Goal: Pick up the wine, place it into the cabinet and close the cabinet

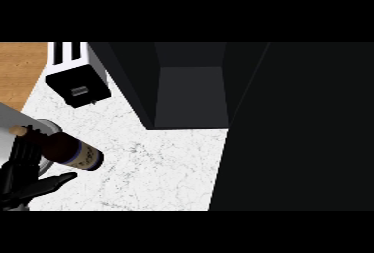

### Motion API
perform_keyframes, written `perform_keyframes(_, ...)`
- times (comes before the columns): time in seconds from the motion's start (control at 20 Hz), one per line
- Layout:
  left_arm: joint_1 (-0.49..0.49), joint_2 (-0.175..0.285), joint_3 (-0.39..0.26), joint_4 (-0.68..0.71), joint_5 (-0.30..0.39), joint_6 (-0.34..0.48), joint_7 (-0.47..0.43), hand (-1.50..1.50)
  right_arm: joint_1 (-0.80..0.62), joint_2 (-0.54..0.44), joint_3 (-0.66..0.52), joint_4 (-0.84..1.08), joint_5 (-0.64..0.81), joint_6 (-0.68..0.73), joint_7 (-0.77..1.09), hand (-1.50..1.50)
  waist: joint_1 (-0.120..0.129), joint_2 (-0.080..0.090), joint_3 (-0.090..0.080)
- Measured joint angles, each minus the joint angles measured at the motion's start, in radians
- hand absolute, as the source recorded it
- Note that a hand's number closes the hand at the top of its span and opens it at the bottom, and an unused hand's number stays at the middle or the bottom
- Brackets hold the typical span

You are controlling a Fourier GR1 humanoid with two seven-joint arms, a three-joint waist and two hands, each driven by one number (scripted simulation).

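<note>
The left robot hand [18,174] comes in at the lower left corner of the head view. Its black fingers [26,147] are curled over the neck and shoulder of the wine bottle [76,152], and the thumb [55,181] stretches out below the bottle's body, so the robot hand is at the bottle but not yet closed on it. The bottle is dark brown with a pale label. It lies tilted, with its corked top pointing to the upper left past the fingers and its base towards the lower right. It shows above the white marbled bench [161,163], and whether it touches the surface cannot be told.

The black cabinet [190,94] stands well apart, up and to the right of the bottle. Its compartment is open and its dark door [300,128] is swung out along the right side. A white toaster [76,74] sits on the bench just left of the cabinet.
</note>
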State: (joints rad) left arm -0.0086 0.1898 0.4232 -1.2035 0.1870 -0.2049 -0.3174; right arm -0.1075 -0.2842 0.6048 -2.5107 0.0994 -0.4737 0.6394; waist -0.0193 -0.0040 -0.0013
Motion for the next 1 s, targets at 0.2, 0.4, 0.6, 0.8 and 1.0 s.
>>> perform_keyframes(0.2, -0.031, 0.002, -0.001, 0.097, 0.012, -0.037, -0.036, -1.50, 0.002, -0.008, 0.031, 0.000, 0.005, -0.022, -0.005, -1.50, -0.002, -0.001, 0.000)
perform_keyframes(0.4, -0.052, 0.009, -0.002, 0.185, 0.029, -0.091, -0.064, -1.50, -0.004, -0.021, 0.040, 0.001, 0.007, -0.037, -0.007, -1.50, -0.001, 0.000, 0.000)
perform_keyframes(0.6, -0.081, 0.023, -0.003, 0.276, 0.028, -0.126, -0.113, -1.50, -0.010, -0.040, 0.023, 0.000, 0.007, -0.038, -0.002, -1.50, 0.001, 0.001, 0.000)
perform_keyframes(0.8, -0.109, 0.036, -0.007, 0.322, 0.026, -0.142, -0.129, -1.50, -0.019, -0.041, 0.038, 0.002, 0.010, -0.055, 0.006, -1.50, 0.001, 0.000, 0.000)
perform_keyframes(1.0, -0.133, 0.034, -0.008, 0.397, 0.012, -0.145, -0.208, -1.50, -0.003, -0.064, 0.026, 0.002, 0.008, -0.050, -0.022, -1.50, 0.001, 0.001, 0.000)
